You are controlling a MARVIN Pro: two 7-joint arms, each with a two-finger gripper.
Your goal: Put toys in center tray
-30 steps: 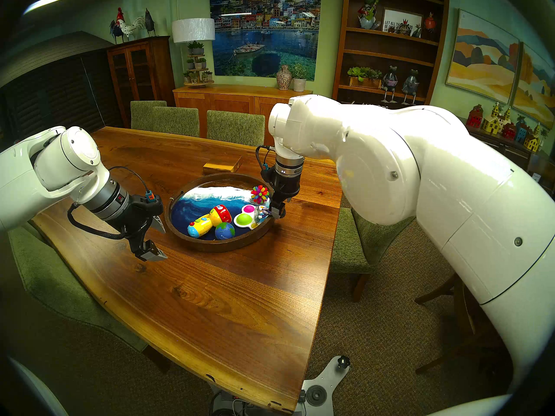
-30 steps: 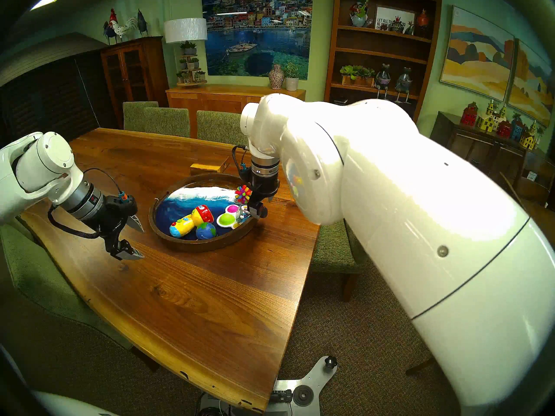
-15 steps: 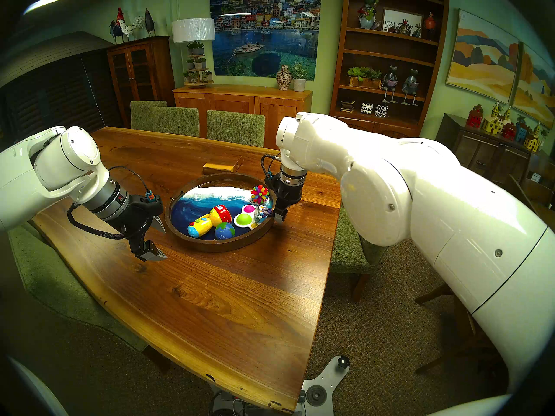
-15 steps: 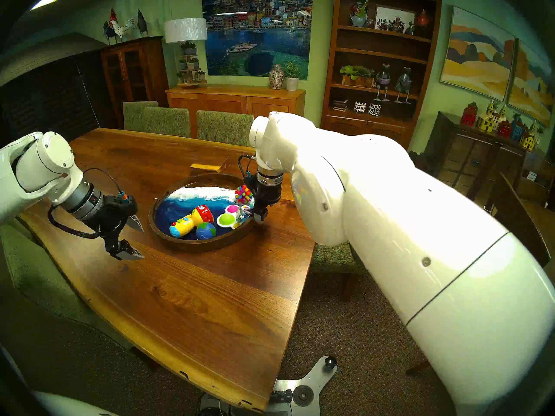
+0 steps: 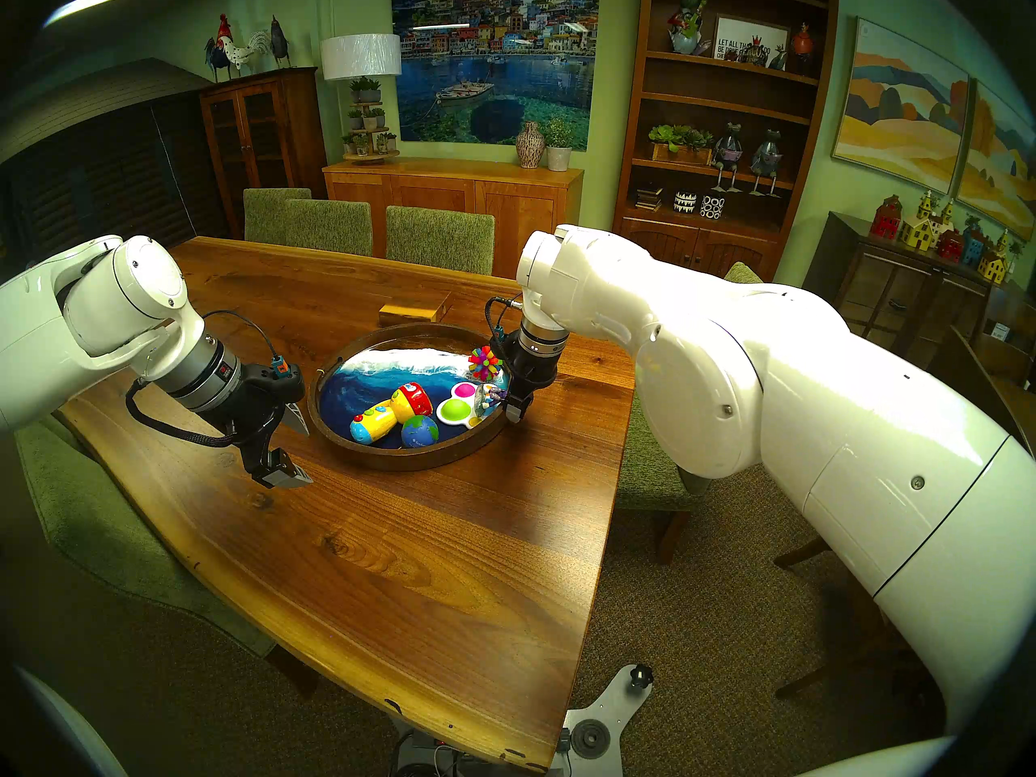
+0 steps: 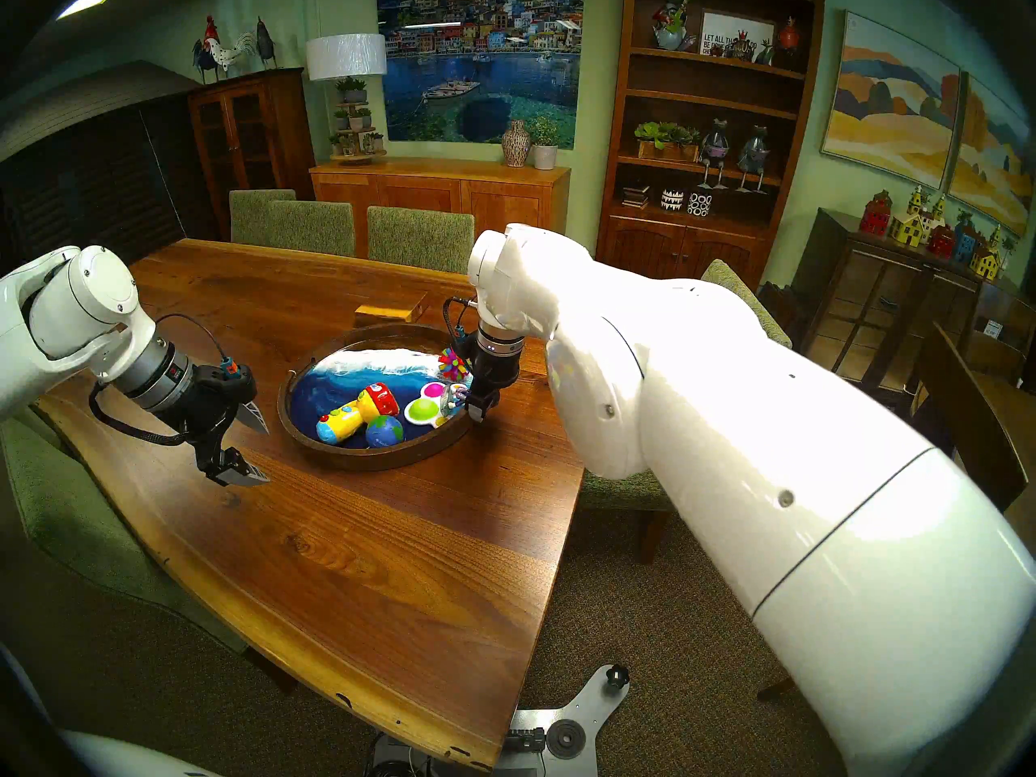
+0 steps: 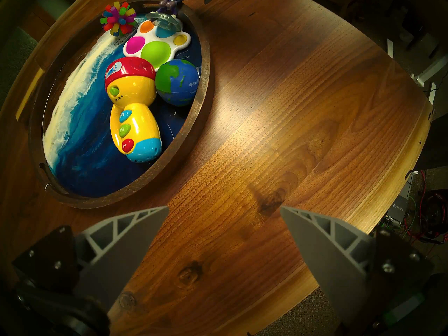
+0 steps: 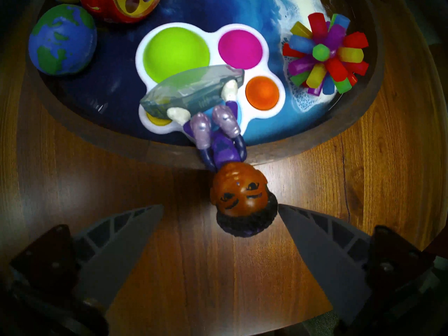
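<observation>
Right gripper (image 8: 219,221) open, jaws wide, pointing down at the tray's 3 o'clock edge in the head view. Figurine (image 8: 232,173) hangs over the tray (image 8: 169,156) rim: feet and clear base on the popper (image 8: 206,61), head out over the worktop (image 8: 218,279), just beside one finger, held by nothing.

Left gripper (image 7: 224,221) open, empty, above the worktop at the tray's 8 o'clock.

Inside the tray: flashlight (image 7: 132,105), globe (image 7: 178,82), spiky ball (image 7: 118,19), popper. So four of five are in; my read is the figurine needs a nudge or re-grasp inward.

Writing: globe reads "SunSt…", cut off. Flashlight buttons 1, 2, 3.
</observation>
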